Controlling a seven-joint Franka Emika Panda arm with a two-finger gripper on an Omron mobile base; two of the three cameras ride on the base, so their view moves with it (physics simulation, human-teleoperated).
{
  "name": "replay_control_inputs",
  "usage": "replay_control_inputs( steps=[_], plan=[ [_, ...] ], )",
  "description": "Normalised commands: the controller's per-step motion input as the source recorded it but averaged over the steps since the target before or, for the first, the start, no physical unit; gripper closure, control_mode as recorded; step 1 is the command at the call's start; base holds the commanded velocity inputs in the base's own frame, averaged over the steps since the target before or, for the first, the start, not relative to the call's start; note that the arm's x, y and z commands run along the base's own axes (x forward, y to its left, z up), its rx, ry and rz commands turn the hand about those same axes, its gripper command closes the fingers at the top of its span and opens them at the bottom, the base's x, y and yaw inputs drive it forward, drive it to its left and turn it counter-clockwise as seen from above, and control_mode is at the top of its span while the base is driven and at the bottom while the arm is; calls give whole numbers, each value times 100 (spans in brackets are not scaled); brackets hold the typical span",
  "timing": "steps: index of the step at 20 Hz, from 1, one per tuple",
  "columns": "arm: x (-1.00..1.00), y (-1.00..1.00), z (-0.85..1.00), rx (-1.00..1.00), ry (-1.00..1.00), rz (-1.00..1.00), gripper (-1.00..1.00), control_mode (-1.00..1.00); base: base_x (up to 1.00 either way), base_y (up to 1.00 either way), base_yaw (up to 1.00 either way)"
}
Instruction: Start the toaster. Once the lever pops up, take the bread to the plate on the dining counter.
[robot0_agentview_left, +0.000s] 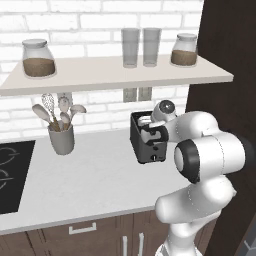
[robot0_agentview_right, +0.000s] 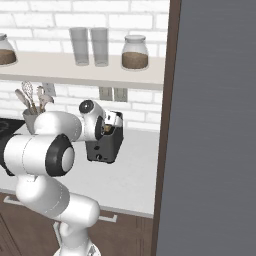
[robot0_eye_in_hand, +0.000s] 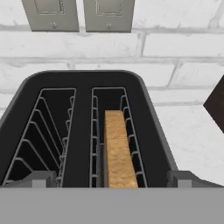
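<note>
The dark grey toaster (robot0_agentview_left: 145, 145) stands on the white worktop against the brick wall, also seen as the toaster (robot0_agentview_right: 104, 146) from the right. In the hand view I look straight down into the toaster (robot0_eye_in_hand: 83, 131): the left slot is empty and the tan bread (robot0_eye_in_hand: 117, 148) stands on edge in the right slot. My gripper (robot0_eye_in_hand: 111, 180) hangs just above the toaster's near end, open wide, its fingertips (robot0_eye_in_hand: 40, 179) spread over the left slot and the body's right edge and holding nothing. The hand (robot0_agentview_left: 159, 126) covers part of the toaster's top. The plate and the dining counter are out of view.
A grey utensil holder (robot0_agentview_left: 61, 139) stands left of the toaster and a black cooktop (robot0_agentview_left: 12, 175) lies at the far left. Overhead runs a shelf (robot0_agentview_left: 115, 75) with jars and glasses. Wall outlets (robot0_eye_in_hand: 78, 15) sit behind the toaster. A tall dark cabinet (robot0_agentview_right: 215, 125) closes the right side.
</note>
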Motion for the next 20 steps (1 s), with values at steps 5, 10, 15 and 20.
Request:
replay_control_inputs(
  steps=[5, 10, 15, 20],
  plan=[
    [1, -11, -4, 0, 0, 0, 100, -100, 0, 0, 0],
    [0, -12, 0, 0, 0, 0, 100, -100, 0, 0, 0],
    [0, -5, 0, 0, 0, 0, 100, -100, 0, 0, 0],
    [0, -1, 5, 0, 0, 0, 100, -100, 0, 0, 0]
  ],
)
